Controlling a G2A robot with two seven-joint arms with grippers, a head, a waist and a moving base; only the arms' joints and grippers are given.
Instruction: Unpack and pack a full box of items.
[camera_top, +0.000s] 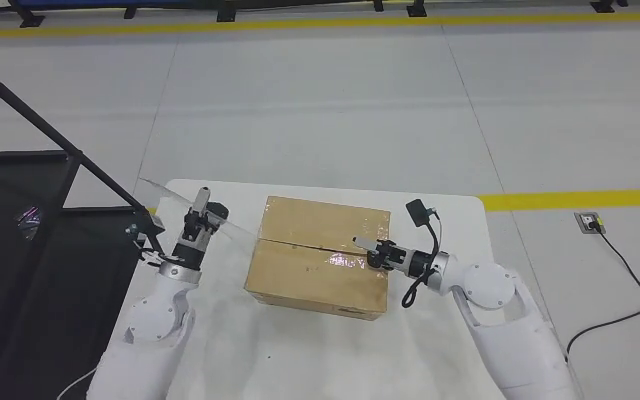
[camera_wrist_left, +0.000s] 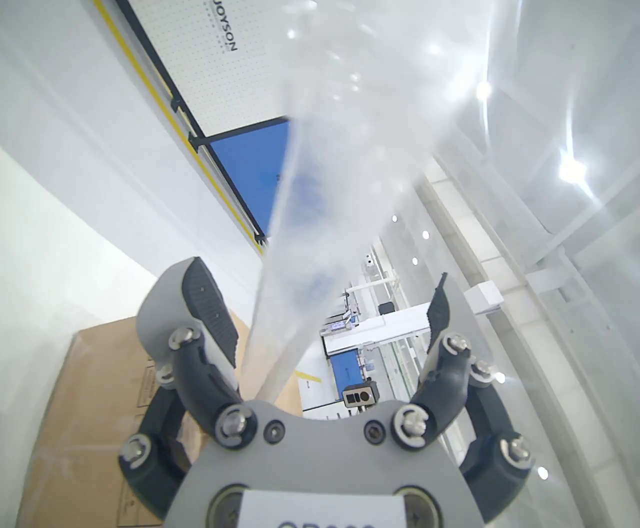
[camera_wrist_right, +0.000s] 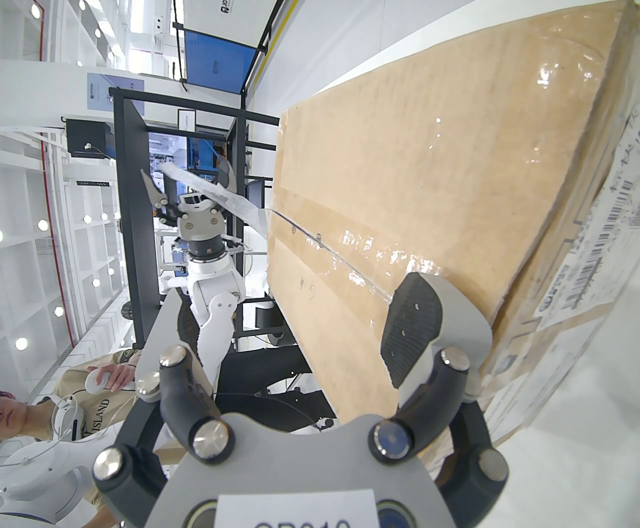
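With the right pincer (camera_top: 362, 243) spread open at the seam of the closed cardboard box (camera_top: 310, 262) mid-table (camera_top: 450, 215), brace that flap while the left pincer (camera_wrist_left: 320, 280), also unclenched, closes on the peeled tape strip (camera_wrist_left: 360, 125) and pulls steadily.

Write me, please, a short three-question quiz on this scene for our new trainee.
1. True or false: the flaps of the brown cardboard box on the white table stand open.
2. What runs from the box's seam up between the spread fingers of the left gripper? A) a black cable B) a clear strip of tape C) a white rope
3. Fill in: the right gripper, fingers apart, sits at the box's ___ face.
Key: 1 false, the flaps lie shut; 2 B; 3 top.
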